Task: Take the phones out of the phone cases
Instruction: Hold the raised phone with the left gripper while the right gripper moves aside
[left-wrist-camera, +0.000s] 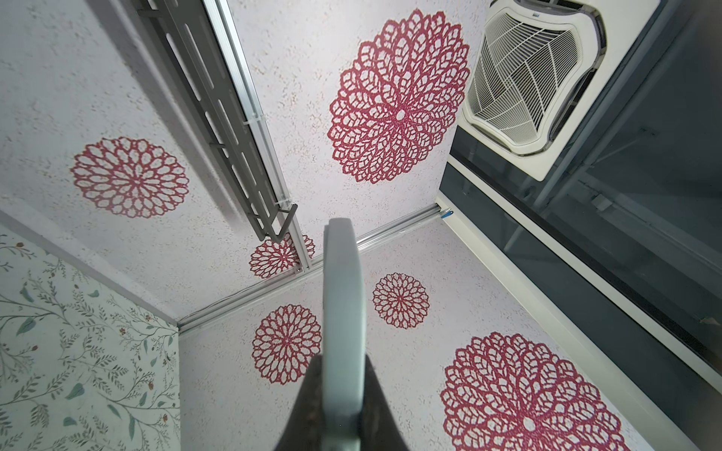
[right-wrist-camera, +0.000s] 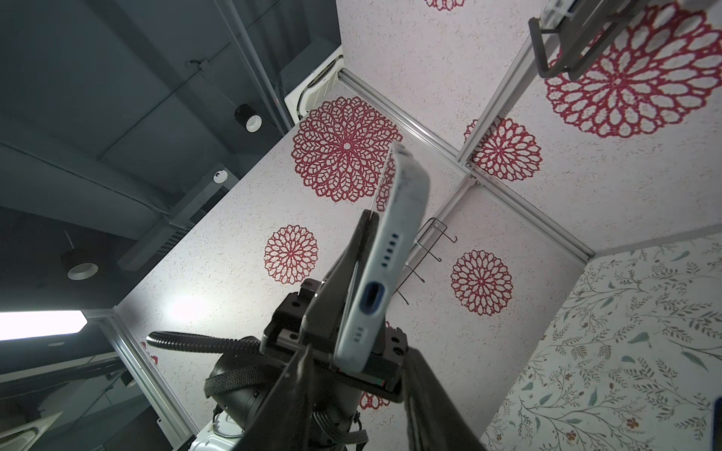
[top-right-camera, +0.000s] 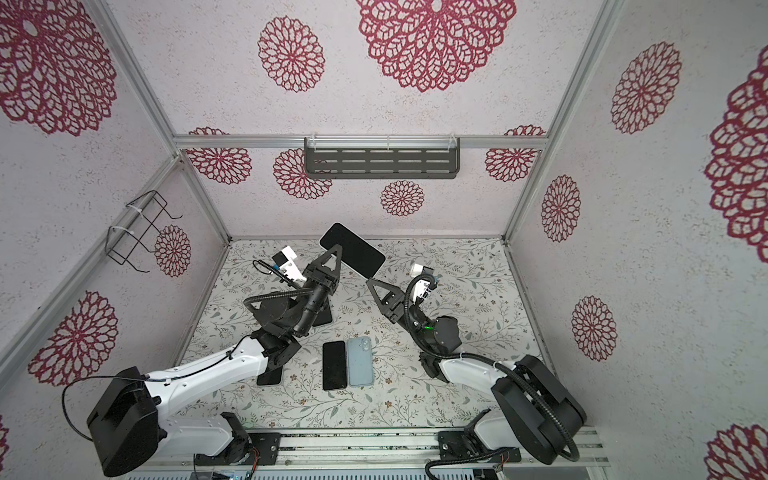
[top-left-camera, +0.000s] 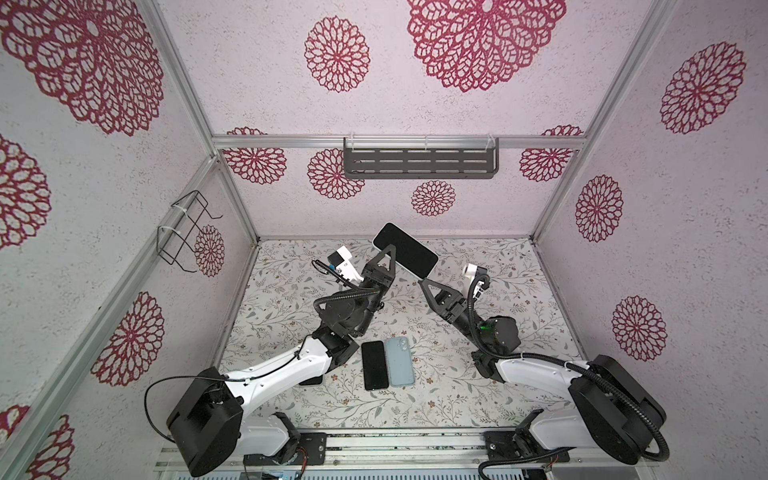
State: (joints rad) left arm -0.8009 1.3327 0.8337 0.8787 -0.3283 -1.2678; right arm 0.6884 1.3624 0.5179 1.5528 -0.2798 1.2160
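**Cased phone held aloft, separation pending.** The phone (top-left-camera: 405, 251) hangs above the middle of the counter's (top-left-camera: 436, 399) far edge. Your left tool (top-left-camera: 390, 250) is clamped on one long side. Your right tool (right-wrist-camera: 359, 363) stands part-open astride the port end of the pale phone case (right-wrist-camera: 394, 218), gripping nothing. Judged: the case is not yet peeled. The back wall (top-left-camera: 374, 208) is close behind, with free room toward the right edge. A black phone (top-left-camera: 374, 365) and a pale blue shell (top-left-camera: 400, 361) occupy the near middle.
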